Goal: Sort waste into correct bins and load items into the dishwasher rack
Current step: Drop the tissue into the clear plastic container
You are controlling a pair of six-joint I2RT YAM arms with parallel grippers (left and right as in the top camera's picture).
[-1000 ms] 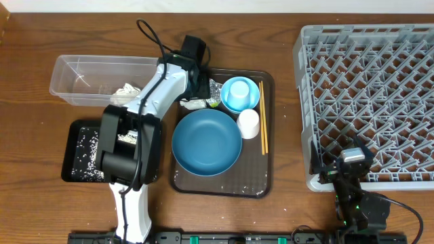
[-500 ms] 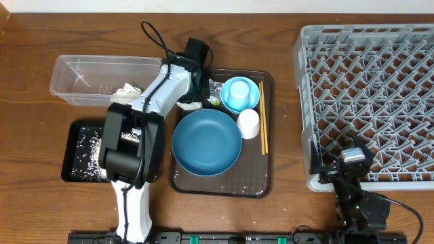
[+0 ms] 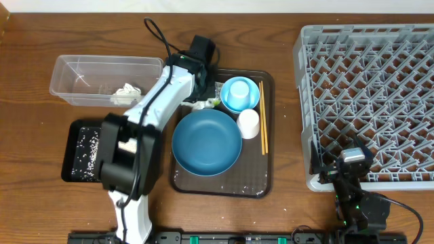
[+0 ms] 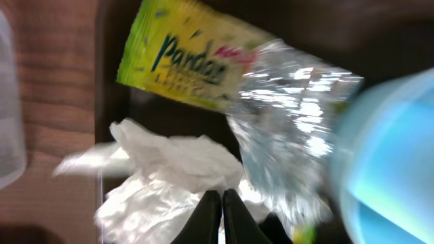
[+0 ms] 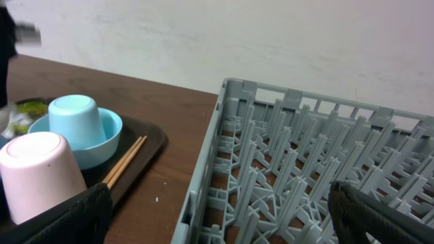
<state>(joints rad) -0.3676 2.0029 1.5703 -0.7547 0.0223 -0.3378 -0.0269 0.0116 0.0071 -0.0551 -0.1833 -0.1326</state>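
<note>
Your left tool is at the back left corner of the brown serving tray, its two fingers drawn nearly together with only a thin slit between them. The tips sit right over the crumpled white tissue; you cannot tell from the wrist view whether any tissue is pinched between them.

Just beyond the tissue lies the yellow-green wrapper, its silver inner side crinkled open and touching the light-blue bowl. From overhead, that bowl holds the upturned light-blue cup. The small white cup stands mouth down just in front of it. The wooden chopsticks run along the tray's right side, and the dark-blue dish fills the tray's middle.

To the left on the worktop, the clear tub holds another wad of tissue. The black tray carries scattered rice grains.

Your right tool is spread wide, holding nothing, at the near left corner of the grey dishwasher rack.
</note>
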